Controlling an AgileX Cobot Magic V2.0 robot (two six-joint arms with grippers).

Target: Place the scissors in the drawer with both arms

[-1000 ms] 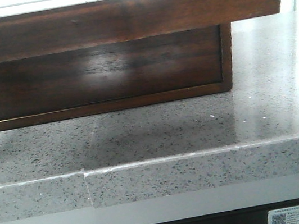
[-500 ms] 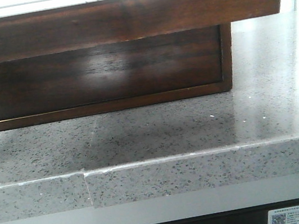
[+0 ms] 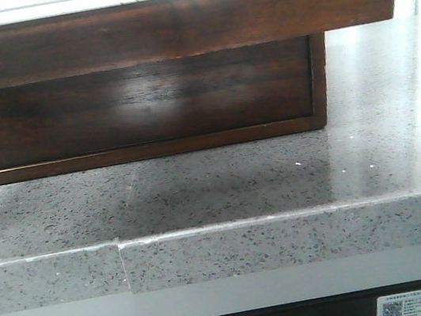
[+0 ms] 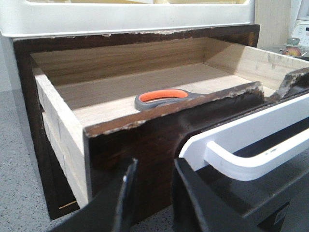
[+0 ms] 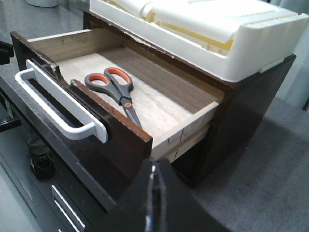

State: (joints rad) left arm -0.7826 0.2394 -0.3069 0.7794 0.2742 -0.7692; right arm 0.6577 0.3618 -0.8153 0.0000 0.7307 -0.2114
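Observation:
The drawer [image 5: 123, 129] is pulled out of its dark wood cabinet, and its light wood bottom shows. The scissors [image 5: 115, 88] lie flat inside it, grey handles with orange-lined loops; in the left wrist view only one orange loop of the scissors [image 4: 160, 97] shows over the drawer [image 4: 145, 140] front. A white handle [image 4: 251, 147] fills the front's cutout. My left gripper [image 4: 152, 193] is open just before the front's end, with nothing between its fingers. My right gripper [image 5: 153, 170] is shut and empty, off the drawer's other corner. The front view shows the drawer [image 3: 173, 23] front but no gripper.
A white plastic box [image 5: 207, 29] sits on top of the cabinet [image 5: 241, 111]. The cabinet stands on a grey speckled countertop [image 3: 278, 179], whose front edge [image 3: 287, 238] drops to dark cupboard fronts [image 5: 63, 203] below. A small appliance [image 4: 301, 29] stands far behind.

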